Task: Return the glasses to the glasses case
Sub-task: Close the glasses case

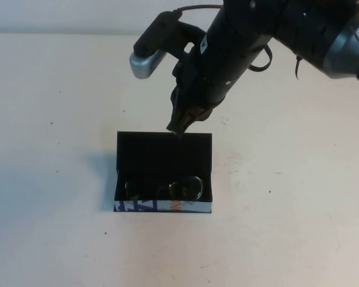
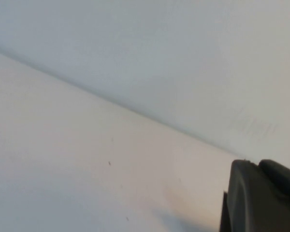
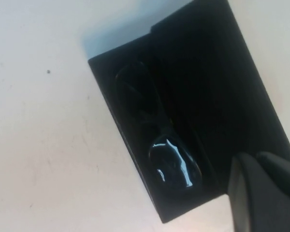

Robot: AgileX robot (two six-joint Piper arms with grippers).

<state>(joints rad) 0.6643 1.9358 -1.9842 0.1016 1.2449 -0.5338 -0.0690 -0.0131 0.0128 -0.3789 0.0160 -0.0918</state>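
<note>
Glasses (image 1: 164, 189) lie inside the glasses case (image 1: 163, 206), long axis along the case's length, lenses toward its printed front. Right gripper (image 1: 178, 127), jaws closed and empty, sits at the upright lid's top edge. Risk: an off-centre push could skid the case instead of closing it. Left gripper (image 2: 261, 198): away from the case, jaws closed and empty.

The raised camera looks steeply down on the pale tabletop (image 1: 60, 239). The right wrist camera sits close above the open black rectangular glasses case (image 3: 222, 96), just past its shut jaws, sharing that case (image 1: 161, 152) with the high view. The left wrist camera faces bare tabletop and wall.
</note>
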